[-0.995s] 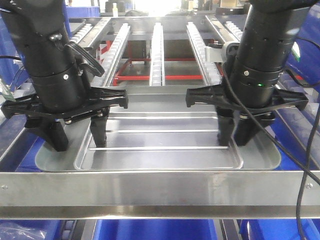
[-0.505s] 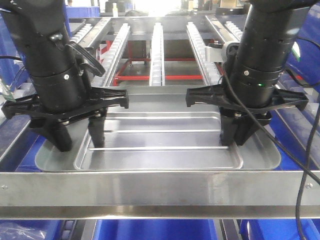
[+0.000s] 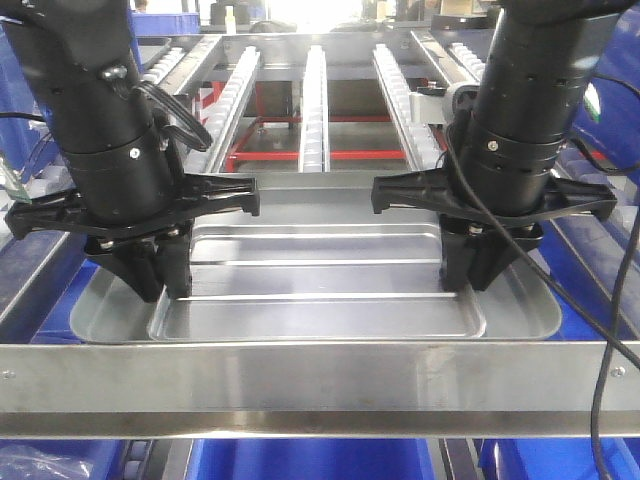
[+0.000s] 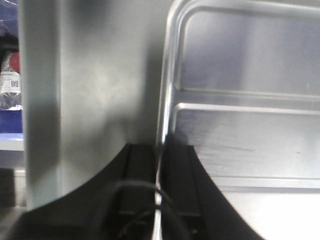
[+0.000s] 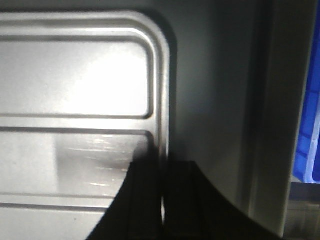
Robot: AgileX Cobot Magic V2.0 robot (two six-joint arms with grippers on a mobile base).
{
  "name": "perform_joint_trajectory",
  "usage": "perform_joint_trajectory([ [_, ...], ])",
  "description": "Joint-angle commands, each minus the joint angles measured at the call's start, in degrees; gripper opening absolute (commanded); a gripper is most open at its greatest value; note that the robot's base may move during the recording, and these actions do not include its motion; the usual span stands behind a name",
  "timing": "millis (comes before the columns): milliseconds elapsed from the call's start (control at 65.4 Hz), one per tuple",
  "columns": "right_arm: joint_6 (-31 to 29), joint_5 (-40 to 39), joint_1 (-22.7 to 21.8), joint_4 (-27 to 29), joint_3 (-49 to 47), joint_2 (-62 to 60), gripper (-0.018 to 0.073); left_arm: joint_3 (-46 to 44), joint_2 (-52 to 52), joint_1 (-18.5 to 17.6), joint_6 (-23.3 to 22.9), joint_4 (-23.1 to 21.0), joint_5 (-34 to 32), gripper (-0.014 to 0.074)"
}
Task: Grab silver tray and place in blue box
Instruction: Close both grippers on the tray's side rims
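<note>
The left gripper (image 3: 165, 288) and right gripper (image 3: 466, 282) are each clamped on a thin side rim of the silver tray (image 3: 320, 315), which lies flat in a larger grey tray behind the front rail (image 3: 320, 375). With so narrow a bite, an uneven lift could twist the tray loose, or its near edge could catch the rail.

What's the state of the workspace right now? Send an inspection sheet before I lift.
Surface: larger grey tray, silver tray lying flat in it.
Job's things: silver tray in the larger grey tray; blue box is probably the blue plastic below the front rail.
Clutter: clear plastic wrapping at lower left; red-capped, labelled item beyond the left edge.
Grippers: left gripper, jaws shut on the tray's left rim; right gripper, jaws shut on its right rim.
Cables: black cable hanging beside the right arm; cable loop on the left arm.
Surroundings: roller rails behind; red frame beneath them.
</note>
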Motion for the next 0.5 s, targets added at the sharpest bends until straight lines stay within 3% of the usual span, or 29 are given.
perform_joint_trajectory([
  [0, -0.49, -1.65, -0.45, -1.03, -1.63, -2.45, 0.005, -1.25, -1.99, -0.27, -0.35, 0.77, -0.13, -0.0014],
  [490, -0.49, -2.46, -0.45, -0.98, -1.68, -2.45, 0.005, -1.25, -1.99, -0.08, -0.35, 1.38, -0.89, -0.0014],
])
